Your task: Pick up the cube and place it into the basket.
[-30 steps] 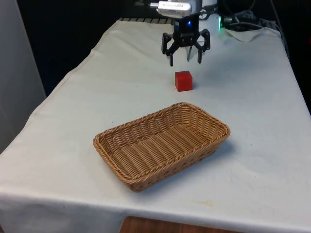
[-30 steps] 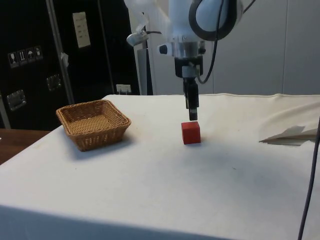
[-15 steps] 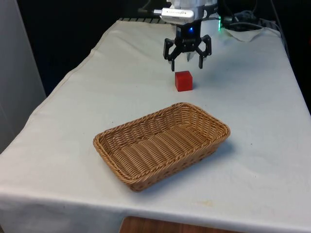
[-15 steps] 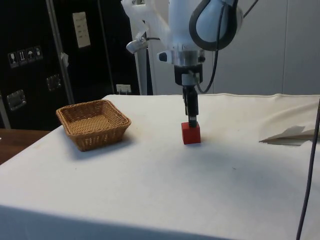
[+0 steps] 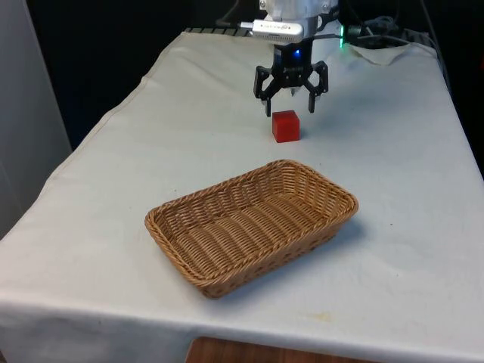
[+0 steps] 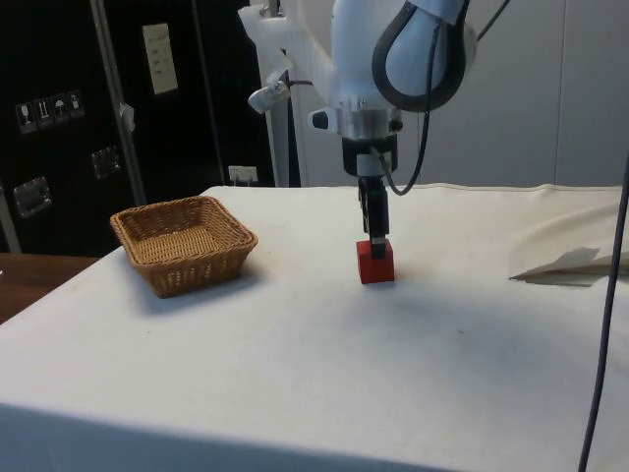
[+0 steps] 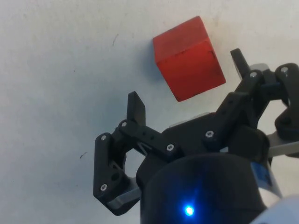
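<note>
I see the gripper (image 5: 290, 107) spread open just above the red cube (image 5: 286, 125) at the front view's upper centre, and an off-centre descent could knock it askew, away from the wicker basket (image 5: 189, 203).

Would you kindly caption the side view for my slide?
Open gripper poised just above the red cube, wicker basket waiting empty nearby.

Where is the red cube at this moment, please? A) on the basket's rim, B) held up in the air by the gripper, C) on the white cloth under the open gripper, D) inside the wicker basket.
C: the red cube rests on the cloth, apart from the basket, with the gripper open just above it.
</note>
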